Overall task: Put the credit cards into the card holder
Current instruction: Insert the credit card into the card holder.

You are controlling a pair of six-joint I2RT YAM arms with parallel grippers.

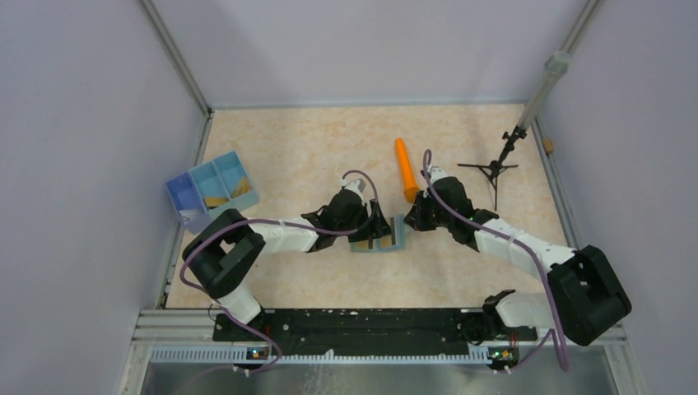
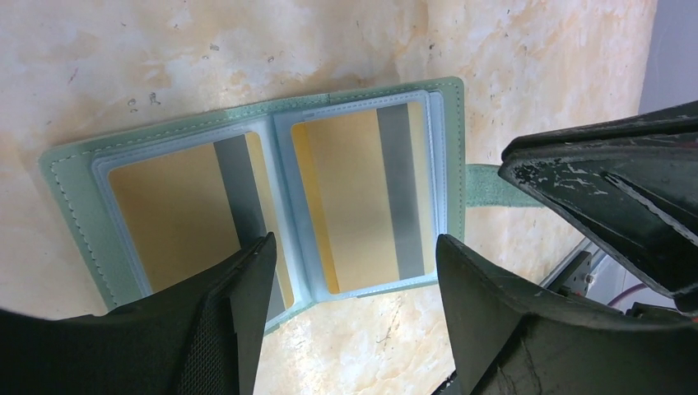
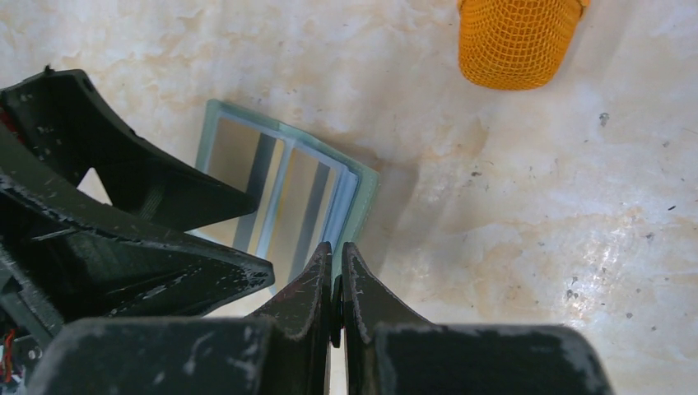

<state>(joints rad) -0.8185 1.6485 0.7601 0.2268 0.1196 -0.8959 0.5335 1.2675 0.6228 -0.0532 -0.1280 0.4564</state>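
At the middle of the table [image 1: 296,148], both grippers meet over the opened card holder [image 2: 74,189].
Reaching in from the left, the left gripper [image 2: 354,247] hovers over the card holder with fingers spread wide, gripping nothing. The right gripper [image 3: 337,255] sits at the holder's right edge with its jaws pressed tight together. A blue three-compartment tray [image 1: 177,193] stands at the far left with gold-tan shapes inside, and an orange cylinder [image 1: 405,171] lies just beyond the holder. The card holder lies flat, pale blue inside up, with two credit cards [image 2: 173,206] tucked side by side, one in each clear sleeve, dark stripes showing. Its green strap [image 2: 486,175] runs to the right gripper's tip; whether it is pinched there cannot be told.
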